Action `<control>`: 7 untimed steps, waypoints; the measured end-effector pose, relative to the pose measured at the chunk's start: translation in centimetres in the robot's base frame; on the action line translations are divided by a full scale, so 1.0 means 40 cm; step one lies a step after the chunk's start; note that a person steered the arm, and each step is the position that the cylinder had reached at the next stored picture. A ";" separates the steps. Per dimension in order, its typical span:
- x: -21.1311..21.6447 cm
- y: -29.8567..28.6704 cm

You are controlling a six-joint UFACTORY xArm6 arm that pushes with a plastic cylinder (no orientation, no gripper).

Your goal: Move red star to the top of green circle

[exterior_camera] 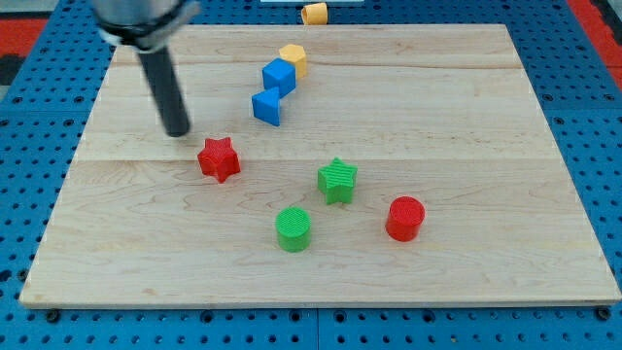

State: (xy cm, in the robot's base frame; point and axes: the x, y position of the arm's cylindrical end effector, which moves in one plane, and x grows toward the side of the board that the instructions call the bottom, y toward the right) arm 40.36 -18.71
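Tip behind red star, push not yet begun

Tip is seen just up-left of the red star, seemingly apart from it, though contact cannot be ruled out. No claw is fitted; only a bare rod is shown. That side is judged suited to a shove toward the view's lower right, where the green circle lies, near the green star. A pale wooden board is set on blue pegboard.

A robotics lab bench is suggested: a pale wooden counter is laid on a blue perforated mounting plate, with small coloured plastic blocks scattered.
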 end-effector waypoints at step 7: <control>0.167 0.307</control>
